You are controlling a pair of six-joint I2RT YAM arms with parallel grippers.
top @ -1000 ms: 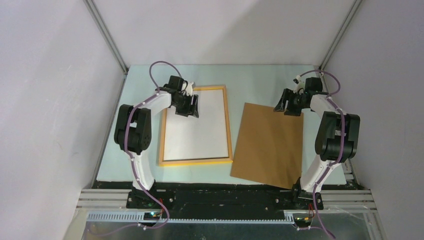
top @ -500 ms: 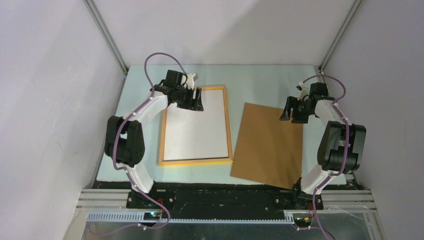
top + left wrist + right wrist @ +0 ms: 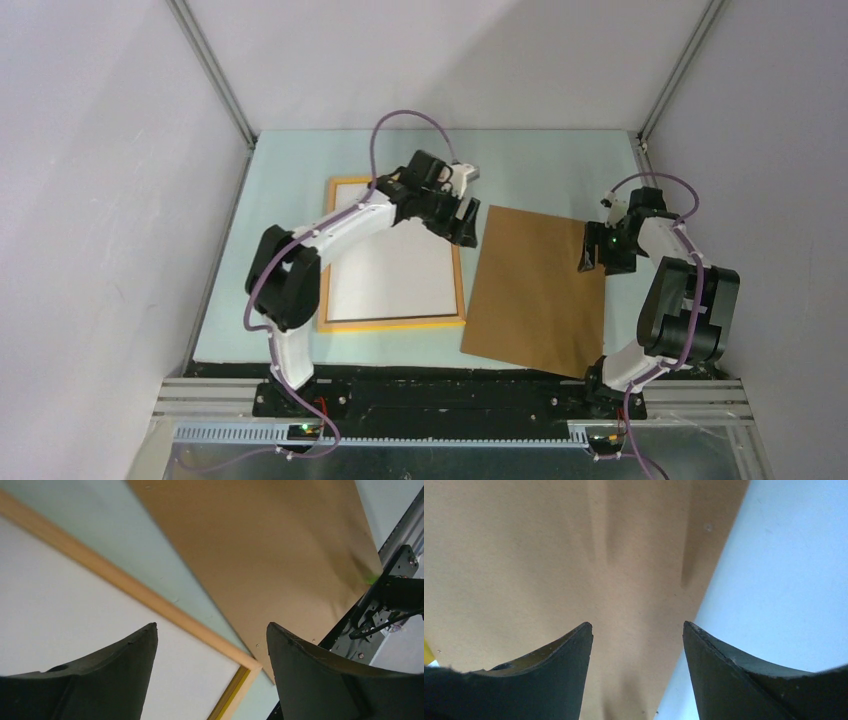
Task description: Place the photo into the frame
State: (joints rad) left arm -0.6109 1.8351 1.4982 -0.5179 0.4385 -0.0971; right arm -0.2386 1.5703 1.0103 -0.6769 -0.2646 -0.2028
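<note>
The yellow-orange frame [image 3: 390, 324] lies flat on the left half of the mat, and a plain white sheet [image 3: 385, 270] fills it. No flower print shows in any view. My left gripper [image 3: 466, 222] is open and empty, above the frame's far right rail, next to the gap before the brown backing board [image 3: 535, 290]. The left wrist view shows its open gripper [image 3: 212, 625] over the frame rail [image 3: 150, 599], the white sheet [image 3: 75, 610] and the board [image 3: 260, 545]. My right gripper [image 3: 592, 255] is open and empty over the board's right edge [image 3: 549, 555]; its gripper [image 3: 637, 624] holds nothing.
The pale green mat [image 3: 290, 170] covers the table between grey side walls. The brown board lies slightly askew to the right of the frame, its near corner at the mat's front edge. The right arm [image 3: 395, 590] shows in the left wrist view.
My left gripper has swung right from the middle of the frame's far side to its far right rail. My right gripper has drawn nearer along the board's right edge.
</note>
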